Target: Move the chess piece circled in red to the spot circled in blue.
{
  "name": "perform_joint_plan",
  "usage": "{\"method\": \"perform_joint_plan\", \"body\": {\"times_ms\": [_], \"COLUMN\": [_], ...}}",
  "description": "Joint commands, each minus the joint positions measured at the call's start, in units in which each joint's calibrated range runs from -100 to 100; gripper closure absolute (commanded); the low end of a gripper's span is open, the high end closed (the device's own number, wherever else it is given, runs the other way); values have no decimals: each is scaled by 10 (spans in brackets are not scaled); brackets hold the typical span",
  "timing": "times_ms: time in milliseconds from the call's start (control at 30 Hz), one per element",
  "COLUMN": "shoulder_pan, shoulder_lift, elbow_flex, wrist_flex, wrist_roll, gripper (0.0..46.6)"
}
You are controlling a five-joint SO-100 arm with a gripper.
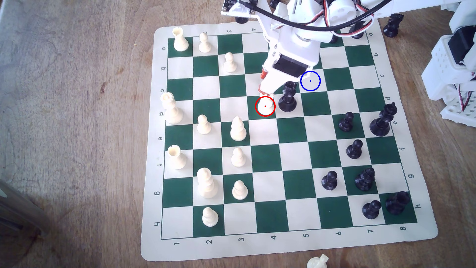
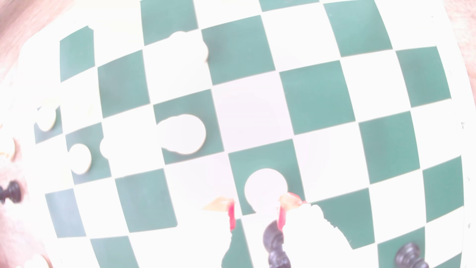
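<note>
The chess piece, a small cream one, stands inside the red ring on a green square near the board's middle. My gripper hangs right over it, fingertips at its top. In the wrist view the piece's round base lies between my two red-padded fingers; the gripper is open, with green showing between one pad and the piece. The spot, a cream square with a blue ring, lies up and to the exterior view's right, just beyond my wrist block.
A tall black crowned piece stands on the square right beside the ringed piece, between it and the spot, and close to one finger. Cream pieces fill the board's left half, black ones its right. The green-and-cream mat lies on a wooden table.
</note>
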Motion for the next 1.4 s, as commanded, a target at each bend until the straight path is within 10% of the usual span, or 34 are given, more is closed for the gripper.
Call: {"method": "perform_joint_plan", "body": {"times_ms": [0,1100,1367], "shoulder_pan": [7,-1,-1], "shoulder_lift": [6,72,75], "elbow_flex": [-27,12,9], "wrist_flex": [-19,-52,-64], "wrist_roll": [-5,-13,-11], "gripper": [365,370,464]}}
